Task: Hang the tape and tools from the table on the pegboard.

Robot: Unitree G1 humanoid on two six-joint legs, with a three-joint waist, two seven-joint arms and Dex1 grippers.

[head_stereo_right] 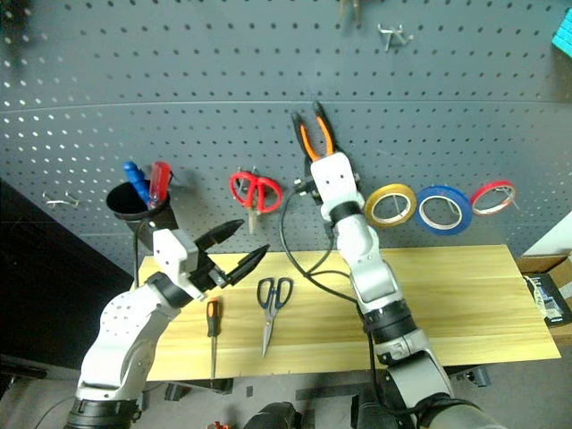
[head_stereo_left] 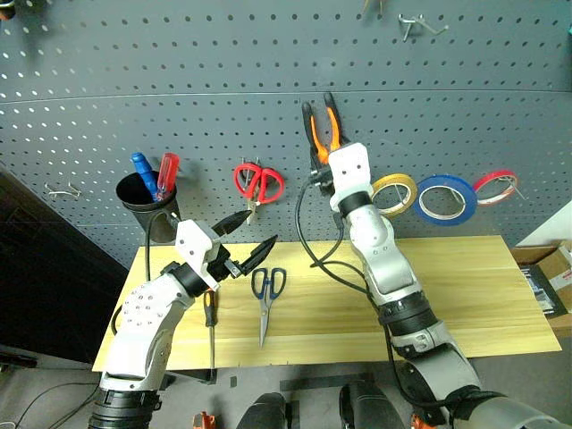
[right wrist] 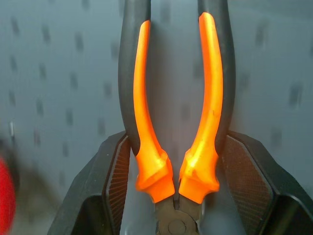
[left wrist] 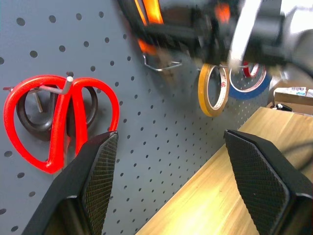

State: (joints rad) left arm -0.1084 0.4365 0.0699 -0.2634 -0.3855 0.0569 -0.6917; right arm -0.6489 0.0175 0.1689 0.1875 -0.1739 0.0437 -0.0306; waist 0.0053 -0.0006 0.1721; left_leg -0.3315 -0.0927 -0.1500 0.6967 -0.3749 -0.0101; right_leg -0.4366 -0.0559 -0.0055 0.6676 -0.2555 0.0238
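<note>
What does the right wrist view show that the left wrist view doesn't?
Right wrist view: the pliers close up, orange-and-black handles pointing up, pinched between the right claw's fingers. Left wrist view: red scissors hanging on a hook, the yellow tape with a blue roll behind it, the wooden table, and the open left claw holding nothing. Both: the grey pegboard, and the pliers, blurred in the left one.

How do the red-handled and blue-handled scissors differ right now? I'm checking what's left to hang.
The red-handled scissors hang on the pegboard from a hook; the blue-handled scissors lie flat on the table. Red's blades hang down below its handles; blue's steel blades point toward the table's near edge. Both are shut and held by neither gripper.
</note>
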